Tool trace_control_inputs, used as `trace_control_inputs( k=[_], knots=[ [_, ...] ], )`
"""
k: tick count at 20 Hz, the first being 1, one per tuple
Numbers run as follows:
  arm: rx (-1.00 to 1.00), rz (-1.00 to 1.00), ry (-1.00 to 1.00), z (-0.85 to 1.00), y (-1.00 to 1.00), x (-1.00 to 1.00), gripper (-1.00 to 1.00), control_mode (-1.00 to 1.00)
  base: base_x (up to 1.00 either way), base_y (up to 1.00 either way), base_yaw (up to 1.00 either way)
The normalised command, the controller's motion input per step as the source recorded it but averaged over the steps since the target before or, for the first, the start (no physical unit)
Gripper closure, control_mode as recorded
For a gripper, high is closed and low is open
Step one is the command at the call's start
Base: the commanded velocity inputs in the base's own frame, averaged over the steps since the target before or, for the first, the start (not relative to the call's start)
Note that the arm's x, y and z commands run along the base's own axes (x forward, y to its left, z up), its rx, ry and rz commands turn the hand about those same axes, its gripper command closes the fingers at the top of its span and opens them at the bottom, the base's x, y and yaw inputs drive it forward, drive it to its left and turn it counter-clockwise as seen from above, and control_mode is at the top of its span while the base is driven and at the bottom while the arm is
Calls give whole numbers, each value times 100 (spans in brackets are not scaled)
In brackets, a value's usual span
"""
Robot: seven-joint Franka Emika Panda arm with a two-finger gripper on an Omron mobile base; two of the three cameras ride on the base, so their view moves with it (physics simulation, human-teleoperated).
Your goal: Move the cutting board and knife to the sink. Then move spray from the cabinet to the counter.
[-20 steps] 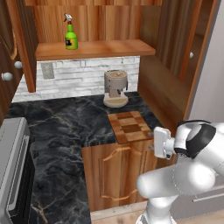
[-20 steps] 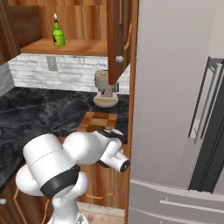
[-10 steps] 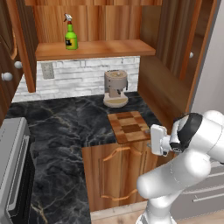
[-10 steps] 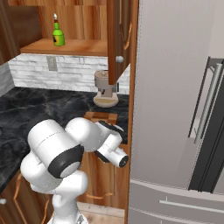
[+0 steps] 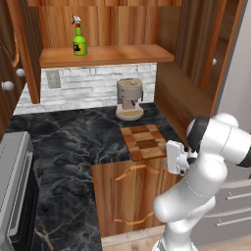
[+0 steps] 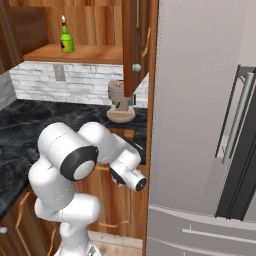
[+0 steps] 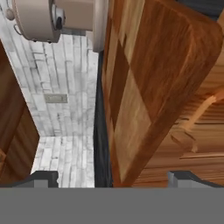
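Note:
The checkered wooden cutting board (image 5: 144, 142) lies on the black marble counter (image 5: 63, 147), at its front right edge, in front of the coffee machine. My gripper (image 5: 169, 157) hovers just off the board's front right corner, level with the counter edge. In the hand view the gripper (image 7: 112, 177) is open, its tips wide apart, and the cutting board (image 7: 144, 78) looms close, rolled sideways. The green spray (image 5: 79, 41) stands upright on the cabinet shelf (image 5: 105, 55), far left; the right base view shows the spray (image 6: 66, 39) too. The knife and the sink are out of view.
A coffee machine (image 5: 129, 99) stands against the brick wall behind the board. A grey stove (image 5: 12, 186) borders the counter on the left. An open cabinet door (image 6: 132, 45) hangs above the board, and the tall fridge (image 6: 200, 125) walls off the right side.
My hand has edged slightly left toward the board's corner while the elbow rose and swung. The jaws stayed open. Board and spray have not moved.

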Motion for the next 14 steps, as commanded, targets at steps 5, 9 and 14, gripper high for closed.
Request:
trace_control_inputs(
  k=[5,9,14],
  knots=[
    [0,0,0,-9,1,16,-100,-100,0,0,0],
    [0,0,0,0,0,22,-100,-100,0,0,0],
    [0,0,0,-1,0,25,-100,-100,0,0,0]
  ],
)
